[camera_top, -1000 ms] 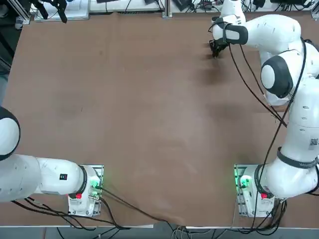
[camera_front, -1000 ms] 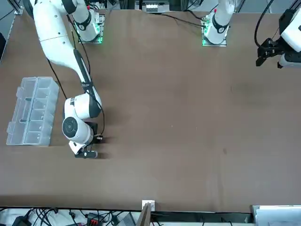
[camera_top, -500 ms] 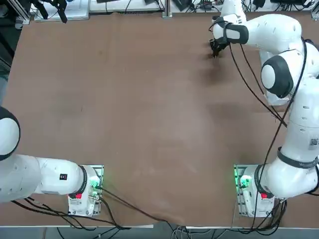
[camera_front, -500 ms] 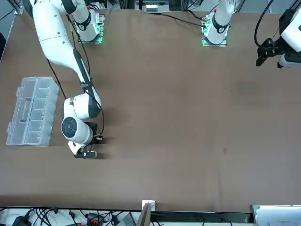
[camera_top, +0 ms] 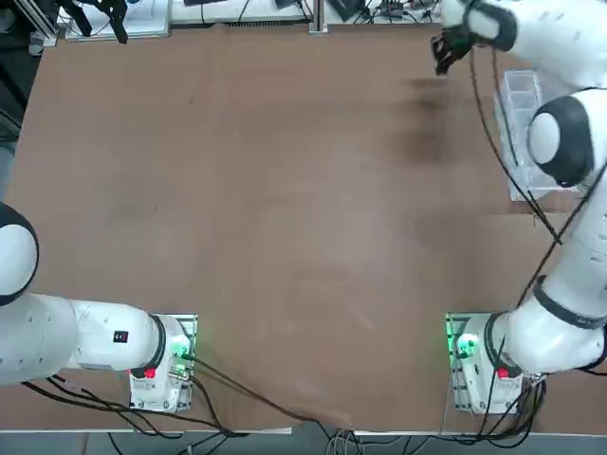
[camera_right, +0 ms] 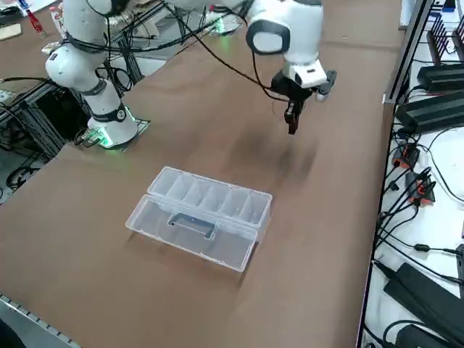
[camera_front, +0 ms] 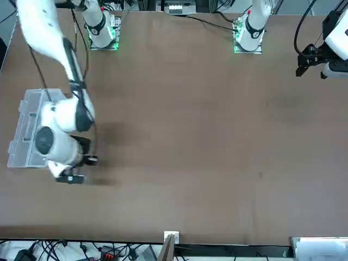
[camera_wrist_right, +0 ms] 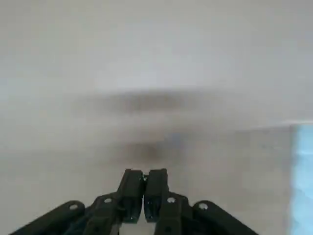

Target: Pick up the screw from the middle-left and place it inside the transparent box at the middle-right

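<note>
My right gripper (camera_top: 440, 63) hangs above the far part of the table, a short way from the transparent box (camera_top: 524, 104). The right side view has the gripper (camera_right: 292, 127) raised over bare brown tabletop beyond the box (camera_right: 203, 214), which lies open with its lid folded out. In the wrist view the fingertips (camera_wrist_right: 132, 182) are pressed together, and nothing shows between them. From the front, the gripper (camera_front: 72, 178) is just beside the box (camera_front: 30, 133). I cannot see the screw in any view.
The brown table's far edge (camera_top: 285, 27) runs close behind the gripper, and cables and equipment (camera_right: 428, 109) lie beyond it. The arm's own cables (camera_top: 493, 142) hang across the box in the top view.
The right arm has swung toward the transparent box with its fingers still together, moving right and slightly farther back in the top view. Nothing else moved.
</note>
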Controlling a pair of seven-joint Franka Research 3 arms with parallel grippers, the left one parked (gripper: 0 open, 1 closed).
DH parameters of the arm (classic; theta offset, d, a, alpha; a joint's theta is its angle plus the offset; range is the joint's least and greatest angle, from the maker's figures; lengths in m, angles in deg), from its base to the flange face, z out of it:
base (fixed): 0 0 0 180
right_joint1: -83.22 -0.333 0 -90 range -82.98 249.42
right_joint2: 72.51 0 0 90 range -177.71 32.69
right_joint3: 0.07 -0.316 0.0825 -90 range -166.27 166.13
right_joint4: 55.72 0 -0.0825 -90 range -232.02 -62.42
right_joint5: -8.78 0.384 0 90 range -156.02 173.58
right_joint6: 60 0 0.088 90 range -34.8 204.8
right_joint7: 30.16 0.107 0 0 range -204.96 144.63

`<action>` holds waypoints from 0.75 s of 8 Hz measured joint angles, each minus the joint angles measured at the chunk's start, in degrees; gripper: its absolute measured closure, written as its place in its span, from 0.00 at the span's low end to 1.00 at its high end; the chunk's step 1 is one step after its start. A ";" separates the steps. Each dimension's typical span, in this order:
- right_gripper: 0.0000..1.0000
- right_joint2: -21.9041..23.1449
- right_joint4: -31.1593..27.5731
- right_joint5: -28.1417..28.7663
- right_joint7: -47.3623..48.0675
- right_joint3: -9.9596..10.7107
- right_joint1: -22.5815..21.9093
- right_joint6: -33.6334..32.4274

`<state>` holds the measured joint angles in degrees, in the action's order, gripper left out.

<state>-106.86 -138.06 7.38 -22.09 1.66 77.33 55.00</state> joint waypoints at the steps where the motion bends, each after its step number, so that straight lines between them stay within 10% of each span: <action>1: 0.94 1.91 -0.08 -0.06 -4.35 0.06 3.17 -2.67; 6: 0.94 6.57 -6.39 -0.32 -28.30 0.40 17.86 -4.30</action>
<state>-100.29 -144.45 7.05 -50.39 2.06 95.19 50.70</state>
